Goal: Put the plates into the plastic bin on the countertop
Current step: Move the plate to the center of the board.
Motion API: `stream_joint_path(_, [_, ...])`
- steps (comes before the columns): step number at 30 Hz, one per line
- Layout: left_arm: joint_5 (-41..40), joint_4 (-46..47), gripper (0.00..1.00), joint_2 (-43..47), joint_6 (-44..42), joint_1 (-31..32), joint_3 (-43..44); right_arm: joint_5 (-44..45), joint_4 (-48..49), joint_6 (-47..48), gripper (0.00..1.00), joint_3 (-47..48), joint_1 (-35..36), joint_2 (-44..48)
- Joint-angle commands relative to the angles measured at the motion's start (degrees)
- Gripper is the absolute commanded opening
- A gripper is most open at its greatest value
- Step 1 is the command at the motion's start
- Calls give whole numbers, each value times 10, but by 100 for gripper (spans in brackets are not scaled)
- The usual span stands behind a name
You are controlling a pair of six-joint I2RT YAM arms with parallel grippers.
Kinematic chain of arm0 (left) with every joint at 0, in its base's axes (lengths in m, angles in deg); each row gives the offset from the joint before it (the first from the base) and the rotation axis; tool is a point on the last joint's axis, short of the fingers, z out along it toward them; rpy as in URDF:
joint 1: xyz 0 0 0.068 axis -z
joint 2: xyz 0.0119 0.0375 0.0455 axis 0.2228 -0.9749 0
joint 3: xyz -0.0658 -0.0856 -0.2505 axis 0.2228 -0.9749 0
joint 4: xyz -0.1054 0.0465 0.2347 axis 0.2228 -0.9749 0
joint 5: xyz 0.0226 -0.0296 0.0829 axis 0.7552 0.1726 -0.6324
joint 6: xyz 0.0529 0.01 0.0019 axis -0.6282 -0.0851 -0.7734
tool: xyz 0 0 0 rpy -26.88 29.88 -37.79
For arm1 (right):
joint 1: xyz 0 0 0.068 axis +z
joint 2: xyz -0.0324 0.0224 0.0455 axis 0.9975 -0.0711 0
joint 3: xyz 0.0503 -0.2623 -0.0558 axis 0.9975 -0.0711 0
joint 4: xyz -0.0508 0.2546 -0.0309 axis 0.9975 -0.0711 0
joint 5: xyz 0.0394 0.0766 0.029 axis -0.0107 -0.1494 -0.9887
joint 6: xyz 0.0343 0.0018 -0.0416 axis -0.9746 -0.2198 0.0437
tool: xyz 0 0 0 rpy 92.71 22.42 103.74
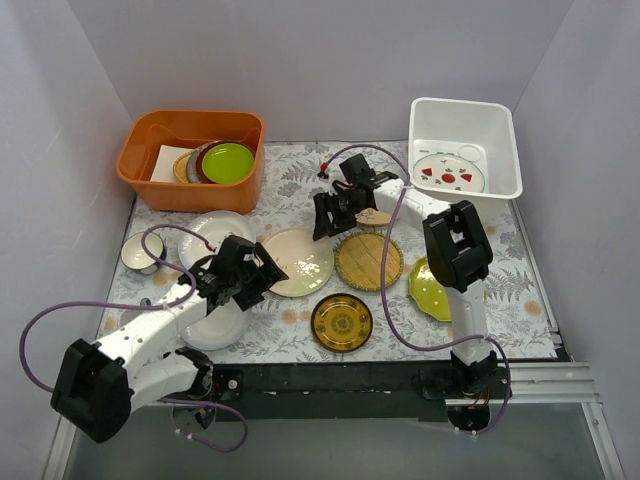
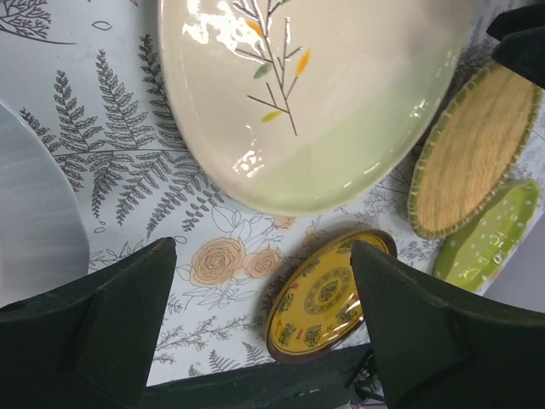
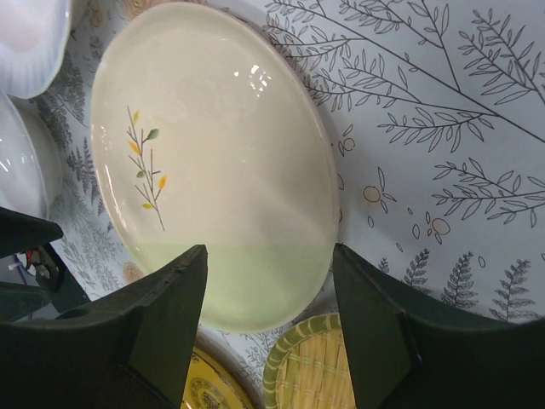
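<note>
The pale grey fern-printed worktop carries all items. The white square plastic bin stands at the far right corner and holds one white round plate with red wedges. An orange rounded plastic tub stands at the far left.

The cream round plate with a sprig motif lies flat at the centre of the worktop, outside the bin. Just to its right lies the yellow woven-look round plate. The dotted lime-green plate lies further right, and the amber patterned plate lies nearer, between them.

The left fingers stand apart at the cream plate's left edge, with nothing between them. The right fingers stand apart at its far edge, also gripping nothing.
</note>
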Motion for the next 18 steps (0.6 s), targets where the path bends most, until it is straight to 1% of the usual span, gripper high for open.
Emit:
stream_joint_path(1, [-18,-3,82,-45,12,2,26,-18,21,11,68,14,-1,-16])
stream_joint_path(9, [-12,23,80,-94,26,4,23,-13,28,11,66,10,-5,-33])
stream_joint_path(15, [-8,42,77,-109,30,7,17,-16,29,11,64,4,-7,-45])
stream_joint_path(18, [-7,50,77,-119,34,9,14,-4,21,11,64,-1,-8,-47])
